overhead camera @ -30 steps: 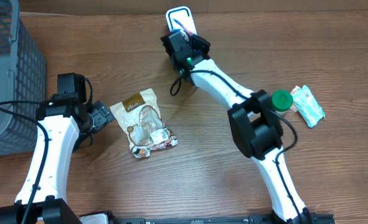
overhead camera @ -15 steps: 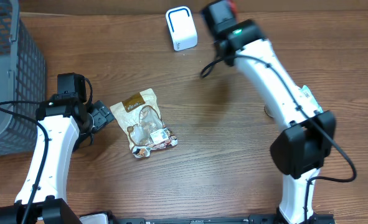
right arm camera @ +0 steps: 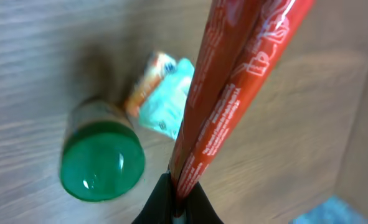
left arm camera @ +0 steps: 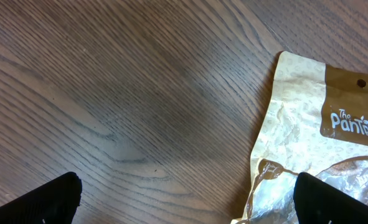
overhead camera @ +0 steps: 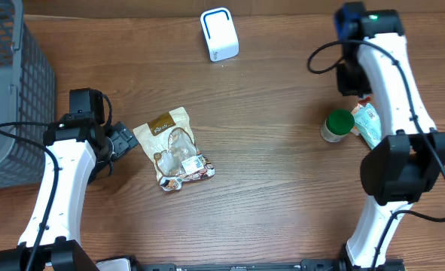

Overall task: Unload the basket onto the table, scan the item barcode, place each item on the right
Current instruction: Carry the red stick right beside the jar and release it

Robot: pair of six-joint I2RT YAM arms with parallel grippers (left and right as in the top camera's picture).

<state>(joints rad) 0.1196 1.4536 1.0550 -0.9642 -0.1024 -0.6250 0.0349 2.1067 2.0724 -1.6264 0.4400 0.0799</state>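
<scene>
Right claw (right arm camera: 178, 198) swung right, pinching red packet (right arm camera: 233, 68); left claw (left arm camera: 187, 200) spread; pouch (left arm camera: 302, 118) reads "Pan…"

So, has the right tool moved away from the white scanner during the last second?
Yes. The right tool, shut on a red packet, went from the white scanner rightward to the green-lidded jar.
</scene>
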